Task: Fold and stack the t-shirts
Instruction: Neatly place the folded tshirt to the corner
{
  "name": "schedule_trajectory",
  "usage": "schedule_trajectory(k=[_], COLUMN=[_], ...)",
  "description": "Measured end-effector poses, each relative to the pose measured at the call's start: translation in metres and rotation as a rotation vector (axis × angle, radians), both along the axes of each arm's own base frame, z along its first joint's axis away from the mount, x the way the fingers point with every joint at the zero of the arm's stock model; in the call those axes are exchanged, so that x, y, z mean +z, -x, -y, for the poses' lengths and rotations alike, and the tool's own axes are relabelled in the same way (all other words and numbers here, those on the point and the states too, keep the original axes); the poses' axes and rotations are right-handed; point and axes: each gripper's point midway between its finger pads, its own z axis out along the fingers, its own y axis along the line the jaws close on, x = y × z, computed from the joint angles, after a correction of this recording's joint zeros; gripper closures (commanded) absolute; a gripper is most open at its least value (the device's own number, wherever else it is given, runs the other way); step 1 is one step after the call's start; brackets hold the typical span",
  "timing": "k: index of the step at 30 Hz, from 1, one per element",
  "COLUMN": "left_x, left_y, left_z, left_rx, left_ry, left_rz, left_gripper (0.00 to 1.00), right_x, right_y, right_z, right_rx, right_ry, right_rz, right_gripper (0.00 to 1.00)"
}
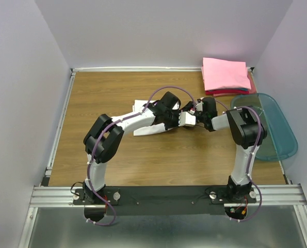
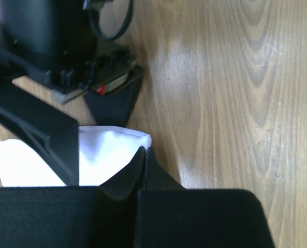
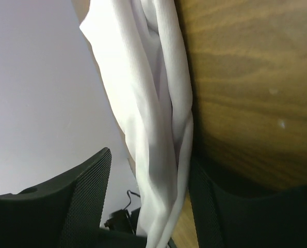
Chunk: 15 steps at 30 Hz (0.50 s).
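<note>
Top view, left arm: the left arm rises from the lower-left base, bends at a raised elbow and stretches right and up-frame toward the centre of the table.
Top view, right arm: the right arm stands up from the lower-right base, folds at its elbow right of centre and reaches left.
Top view, grippers: the left gripper and right gripper meet nose to nose just right of centre.
Top view, white shirt: the white shirt lies at centre, mostly under the left forearm, with a bit of it lifted between the two grippers.
Top view, stack: a folded pink shirt lies on a red shirt in the upper right corner.
Top view, bin: the bin sits at the right edge.
Left wrist, fingers: the fingers are pressed together at bottom centre, pinching a fold of the white shirt.
Left wrist, cloth: it bulges left of the fingertips, above the wood.
Right wrist, fingers: the fingers stand apart at the bottom, one on each side of the cloth, not clamped.
Right wrist, cloth: the white shirt runs in a gathered strip from top centre down between them, against the right finger and clear of the left one.
</note>
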Motion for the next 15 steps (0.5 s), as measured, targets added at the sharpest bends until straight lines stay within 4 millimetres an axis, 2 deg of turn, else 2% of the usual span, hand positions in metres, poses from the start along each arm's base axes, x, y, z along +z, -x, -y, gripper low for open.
schedule_trajectory(k=[3, 15], left_x=[0.002, 0.006], left_y=[0.002, 0.005], left_z=[0.001, 0.005], left_rx=[-0.002, 0.003], left_ry=[0.007, 0.027], left_rz=[-0.014, -0.040], left_gripper=[1.00, 1.00], right_x=[-0.004, -0.008], right_y=[-0.011, -0.045], right_z=[-0.004, -0.020], right_rx=[-0.024, -0.135], right_ry=[0.006, 0.046], right_rz=[0.011, 0.065], right_gripper=[0.49, 0.49])
